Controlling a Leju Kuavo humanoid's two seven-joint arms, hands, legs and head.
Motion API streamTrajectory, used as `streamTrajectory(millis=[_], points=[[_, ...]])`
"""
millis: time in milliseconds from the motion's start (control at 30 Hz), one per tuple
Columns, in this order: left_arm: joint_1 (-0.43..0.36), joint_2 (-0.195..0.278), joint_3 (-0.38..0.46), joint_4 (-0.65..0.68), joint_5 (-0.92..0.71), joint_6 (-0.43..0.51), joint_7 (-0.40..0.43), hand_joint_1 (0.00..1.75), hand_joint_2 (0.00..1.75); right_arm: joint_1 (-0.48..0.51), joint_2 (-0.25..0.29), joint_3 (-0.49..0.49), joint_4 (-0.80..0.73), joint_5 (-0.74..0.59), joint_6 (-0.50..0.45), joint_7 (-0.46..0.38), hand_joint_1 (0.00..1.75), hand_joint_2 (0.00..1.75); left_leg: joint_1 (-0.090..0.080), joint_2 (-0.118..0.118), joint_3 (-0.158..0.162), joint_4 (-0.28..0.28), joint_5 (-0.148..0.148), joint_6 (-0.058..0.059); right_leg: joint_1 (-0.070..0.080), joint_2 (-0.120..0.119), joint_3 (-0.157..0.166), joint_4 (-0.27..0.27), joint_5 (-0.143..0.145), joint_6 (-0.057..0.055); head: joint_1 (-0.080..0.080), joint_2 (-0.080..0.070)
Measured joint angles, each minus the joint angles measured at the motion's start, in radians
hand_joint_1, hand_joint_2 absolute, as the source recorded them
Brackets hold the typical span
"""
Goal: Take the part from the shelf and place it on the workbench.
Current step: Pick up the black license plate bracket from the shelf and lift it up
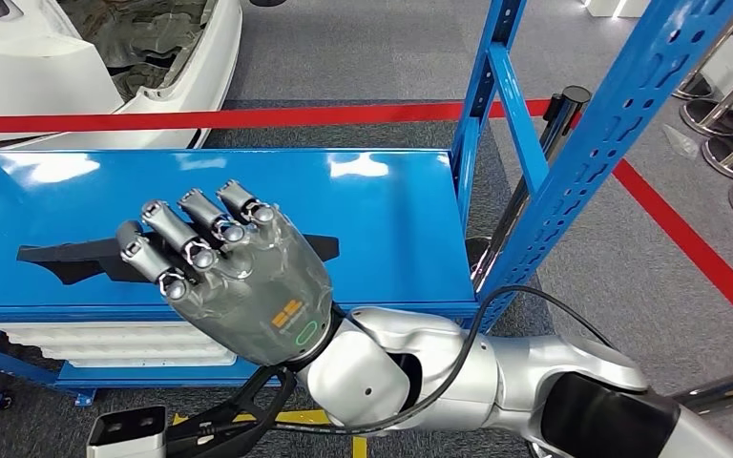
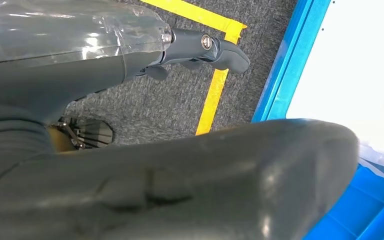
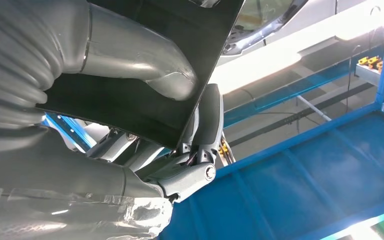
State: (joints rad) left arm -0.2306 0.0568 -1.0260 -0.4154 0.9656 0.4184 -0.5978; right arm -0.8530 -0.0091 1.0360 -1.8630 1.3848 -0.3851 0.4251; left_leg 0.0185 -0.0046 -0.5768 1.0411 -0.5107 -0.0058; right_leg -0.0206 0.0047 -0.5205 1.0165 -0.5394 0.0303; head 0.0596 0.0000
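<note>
Head view: I see my right hand (image 1: 239, 286) over the black part (image 1: 67, 260) held above the blue shelf (image 1: 382, 219). Right wrist view adds thumb and fingers (image 3: 207, 125) seemingly clamping the part's edge. Left hand (image 2: 130, 150): grasp unclear.

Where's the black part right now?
In the head view, the black part is above the blue shelf, toward its left front, gripped by the right hand.

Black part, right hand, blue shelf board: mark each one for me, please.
black part (image 1: 57, 258), head view, on its flat end sticking out beside the fingers.
right hand (image 1: 239, 286), head view, on the back of the hand.
blue shelf board (image 1: 391, 229), head view, on a bare stretch.
</note>
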Motion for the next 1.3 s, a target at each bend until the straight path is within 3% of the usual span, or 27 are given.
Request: streamTrajectory(millis=[567,900,1300], points=[[-0.009,0.000,0.014,0.000,-0.039,-0.015,0.013,0.00,0.00,-0.009,-0.004,-0.002,-0.018,0.007,0.015,0.018,1.75,1.75,0.000,0.000,0.000,0.000,0.000,0.000,0.000,0.000,0.000,0.000,0.000,0.000,0.000,0.000],[-0.009,0.000,0.014,0.000,-0.074,-0.075,0.015,0.00,0.00,-0.009,-0.007,-0.006,-0.020,0.007,0.026,0.023,1.75,1.75,0.001,0.000,0.000,0.000,0.000,0.000,0.000,0.000,0.000,0.000,0.000,0.000,0.000,0.000],[-0.009,0.000,0.036,0.000,-0.114,-0.035,0.004,0.00,0.00,-0.009,-0.011,-0.007,-0.028,0.006,0.040,0.027,1.75,1.75,0.001,0.000,0.000,0.000,0.000,0.000,0.000,0.000,0.000,0.000,0.000,0.000,0.000,0.000]])
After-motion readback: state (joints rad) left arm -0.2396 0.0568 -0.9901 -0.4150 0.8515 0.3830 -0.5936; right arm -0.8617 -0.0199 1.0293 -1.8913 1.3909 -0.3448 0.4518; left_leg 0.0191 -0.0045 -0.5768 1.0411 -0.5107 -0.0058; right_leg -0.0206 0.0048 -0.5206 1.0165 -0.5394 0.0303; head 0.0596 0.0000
